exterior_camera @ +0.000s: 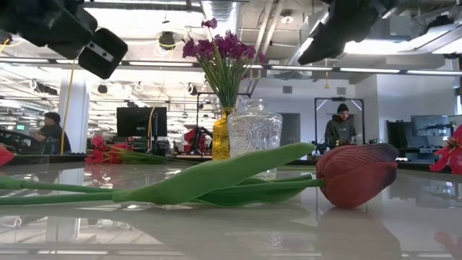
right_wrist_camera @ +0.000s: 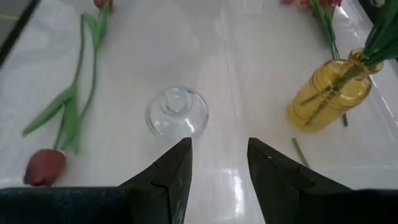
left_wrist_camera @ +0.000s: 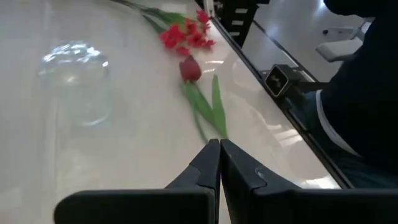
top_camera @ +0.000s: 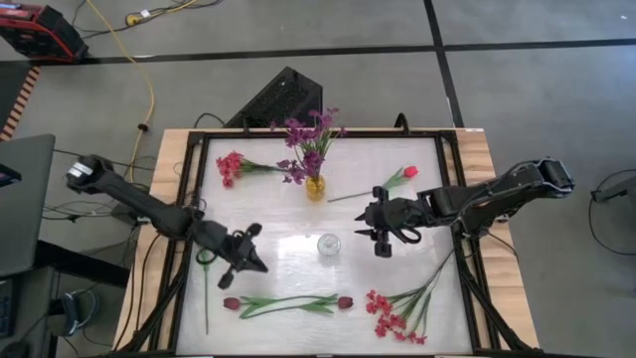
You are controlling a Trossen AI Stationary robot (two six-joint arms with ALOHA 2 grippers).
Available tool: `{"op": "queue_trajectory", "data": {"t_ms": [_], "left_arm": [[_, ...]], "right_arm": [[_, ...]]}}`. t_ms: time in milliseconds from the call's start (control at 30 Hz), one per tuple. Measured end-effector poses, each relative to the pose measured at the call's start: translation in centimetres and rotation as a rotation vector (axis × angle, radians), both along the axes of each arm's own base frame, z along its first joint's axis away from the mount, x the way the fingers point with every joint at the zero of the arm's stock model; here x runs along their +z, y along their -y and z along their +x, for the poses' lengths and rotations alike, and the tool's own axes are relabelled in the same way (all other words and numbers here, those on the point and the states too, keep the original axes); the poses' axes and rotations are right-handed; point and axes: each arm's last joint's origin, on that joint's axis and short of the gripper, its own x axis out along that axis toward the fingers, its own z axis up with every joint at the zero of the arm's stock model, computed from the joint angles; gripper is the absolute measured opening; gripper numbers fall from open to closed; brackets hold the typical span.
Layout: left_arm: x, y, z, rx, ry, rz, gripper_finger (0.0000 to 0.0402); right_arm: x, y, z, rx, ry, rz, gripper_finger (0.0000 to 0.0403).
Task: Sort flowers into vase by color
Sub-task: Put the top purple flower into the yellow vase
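Purple flowers (top_camera: 310, 144) in yellow vase (top_camera: 315, 187); tulips (top_camera: 288, 302) flat on surface (top_camera: 278, 264). Right end effector (top_camera: 378, 229) spread, empty, near clear vase (top_camera: 329, 245). Left end effector (top_camera: 254, 261) pressed together, empty.

The right gripper (top_camera: 376, 225) hangs over the bench (top_camera: 268, 268), fingers parted and empty, with the clear glass vase (top_camera: 329, 246) just beyond its tips. The yellow vase (top_camera: 315, 187) of purple flowers (top_camera: 310, 139) stands near it, to one side. A red tulip (top_camera: 396, 180) lies close behind it. The left gripper (top_camera: 252, 261), fingers together, hovers across the clear vase from it, near two dark tulips (top_camera: 288, 302).
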Motion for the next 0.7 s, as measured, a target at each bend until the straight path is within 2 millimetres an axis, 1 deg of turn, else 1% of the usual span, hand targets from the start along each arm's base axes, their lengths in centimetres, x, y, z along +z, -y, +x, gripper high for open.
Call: {"op": "queue_trajectory", "data": {"t_ms": [100,167,300,400,533,600,700], "left_arm": [[-1.2,1.1,1.0,0.002,-0.008,0.001,0.0003],[-2.3,1.7,1.6,0.013,-0.036,-0.010,0.0013],[-3.8,2.9,3.3,0.037,-0.127,-0.037,0.0055],[-4.0,4.0,5.1,0.033,-0.196,-0.033,0.0099],[-4.0,5.2,7.2,0.042,-0.335,0.038,0.0154],[-4.0,5.7,8.1,0.053,-0.416,0.073,0.0172],[-4.4,6.4,9.2,0.086,-0.531,0.105,0.0183]], "right_arm": [[0.0,-0.3,-0.1,0.000,0.002,0.016,0.0179],[0.0,-0.5,-0.1,0.005,0.001,0.020,0.0179],[0.0,-0.9,-0.2,0.019,0.000,0.020,0.0179],[0.0,-1.0,-0.2,0.023,0.001,0.021,0.0179],[0.0,-1.0,-0.2,0.022,0.001,0.020,0.0179],[0.0,-1.0,-0.2,0.023,0.000,0.020,0.0179],[0.0,-1.0,-0.2,0.024,-0.004,0.019,0.0179]]}}
